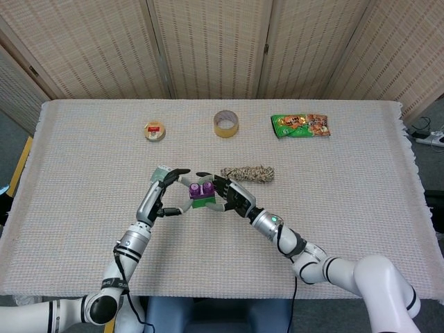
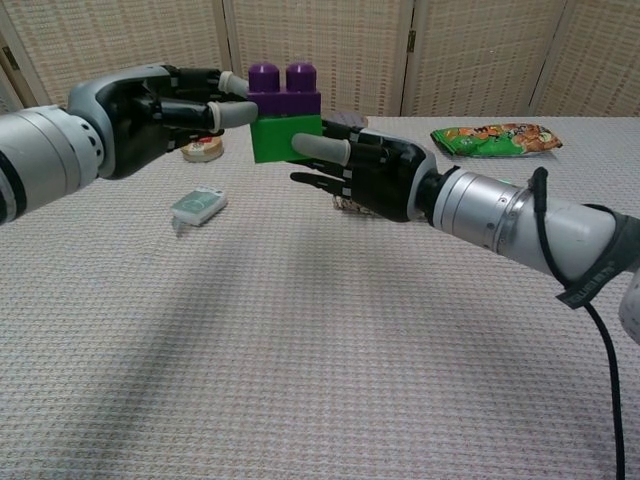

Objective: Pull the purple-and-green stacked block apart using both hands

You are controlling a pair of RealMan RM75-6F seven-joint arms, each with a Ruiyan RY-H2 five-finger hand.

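**Both hands on the stacked block, ready for the pull**

The stacked plastic block, a purple studded brick on top of a green one [image 2: 286,122], is held in the air above the woven beige tablecloth [image 1: 361,201], between the two hands and in front of the robot's chest. The left hand [image 2: 165,108] grips it from its own side, with fingertips on the purple upper brick. The right hand [image 2: 375,175] comes in from the opposite side, its thumb lying across the green lower brick and its other fingers curled beneath; it appears to grip the green part, though the far side of the contact is hidden. Taking one brick in each hand makes sense, since the two halves can then be drawn in opposite directions. Both bricks are joined, so the separation is not yet done.

Further out on the cloth lie a small pale green card-like packet [image 2: 198,204] near the left hand, a twisted bundle of rope [image 1: 248,173] just behind the right hand, a small round tin with a red label [image 1: 155,130], a roll of brown tape [image 1: 225,123] and a green snack packet [image 1: 300,125] along the far edge.
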